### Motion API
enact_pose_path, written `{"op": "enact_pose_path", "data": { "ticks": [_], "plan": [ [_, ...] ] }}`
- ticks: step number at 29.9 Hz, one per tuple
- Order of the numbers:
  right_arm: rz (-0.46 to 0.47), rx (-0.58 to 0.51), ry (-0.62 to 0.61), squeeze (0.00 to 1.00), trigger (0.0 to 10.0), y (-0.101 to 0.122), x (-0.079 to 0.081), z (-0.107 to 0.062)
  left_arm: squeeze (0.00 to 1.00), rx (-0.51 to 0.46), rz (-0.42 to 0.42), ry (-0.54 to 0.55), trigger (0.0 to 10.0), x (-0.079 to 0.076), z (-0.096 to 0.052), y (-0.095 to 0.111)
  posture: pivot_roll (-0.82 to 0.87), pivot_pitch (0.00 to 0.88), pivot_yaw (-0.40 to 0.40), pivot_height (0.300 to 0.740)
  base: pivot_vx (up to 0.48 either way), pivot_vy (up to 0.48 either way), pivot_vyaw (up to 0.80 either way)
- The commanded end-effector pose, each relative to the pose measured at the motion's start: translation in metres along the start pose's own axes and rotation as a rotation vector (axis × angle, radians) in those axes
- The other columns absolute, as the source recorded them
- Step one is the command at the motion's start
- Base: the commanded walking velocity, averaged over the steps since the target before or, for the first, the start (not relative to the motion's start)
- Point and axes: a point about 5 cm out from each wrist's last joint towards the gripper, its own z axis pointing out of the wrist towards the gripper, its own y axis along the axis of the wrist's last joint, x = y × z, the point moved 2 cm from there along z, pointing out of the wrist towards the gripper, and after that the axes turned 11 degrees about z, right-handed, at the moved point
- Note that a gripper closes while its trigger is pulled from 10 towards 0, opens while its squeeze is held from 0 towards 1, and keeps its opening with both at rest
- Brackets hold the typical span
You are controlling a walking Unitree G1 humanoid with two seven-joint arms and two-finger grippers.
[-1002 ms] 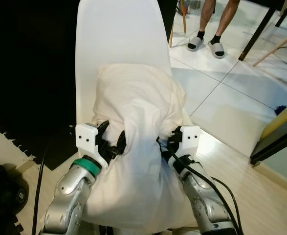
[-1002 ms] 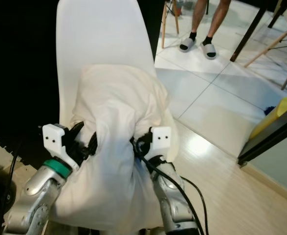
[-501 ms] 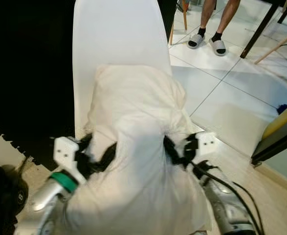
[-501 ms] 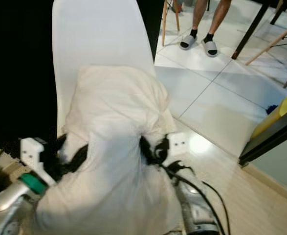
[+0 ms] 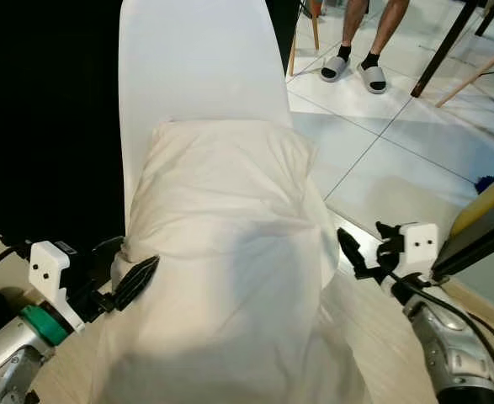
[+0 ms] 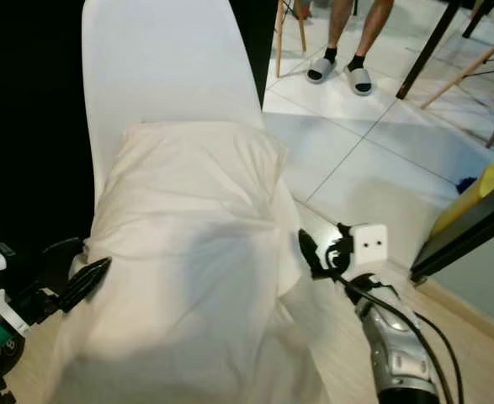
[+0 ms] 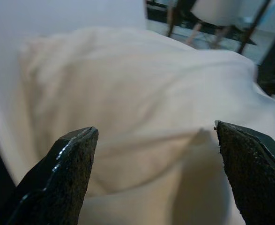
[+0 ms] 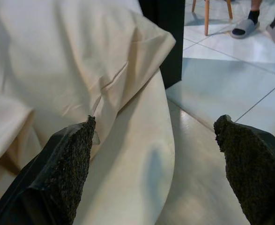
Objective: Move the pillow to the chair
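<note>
A cream pillow (image 5: pixel 230 227) lies on the seat of the white chair (image 5: pixel 196 59), its far end resting against the backrest. My left gripper (image 5: pixel 122 265) is open just off the pillow's left side, with nothing between its fingers. My right gripper (image 5: pixel 366 244) is open too, a short way off the pillow's right side, over the floor. In the left wrist view the pillow (image 7: pixel 142 93) spreads beyond the open fingers (image 7: pixel 67 178). The right wrist view shows the pillow's corner (image 8: pixel 57 61) and the chair's seat edge (image 8: pixel 142 178).
A person's legs in grey slippers (image 5: pixel 353 67) stand on the tiled floor behind the chair. A dark table leg (image 5: pixel 448 46) and wooden chair legs are at the far right. A yellow object (image 5: pixel 491 198) and a dark furniture edge (image 5: pixel 482 244) lie to the right. Black backdrop (image 5: pixel 45 126) is on the left.
Both grippers have let go of the pillow and moved outward to its sides. The pillow, bunched between them before, has spread out flat on the chair.
</note>
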Motion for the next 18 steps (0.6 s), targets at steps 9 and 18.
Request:
{"op": "enact_pose_path", "data": {
  "ticks": [9,18],
  "plan": [
    [0.108,-0.128,0.004,0.00,10.0,0.012,0.052,0.026,0.00,-0.099,-0.022,0.430,10.0,0.044,0.037,0.030,0.01,0.081,0.044,0.585,0.000,0.000,0.00],
    [0.205,-0.158,0.028,0.00,10.0,0.004,0.094,0.034,0.00,-0.163,-0.112,0.343,10.0,0.003,0.070,0.036,0.00,0.065,0.051,0.615,0.000,0.000,0.00]
  ]
}}
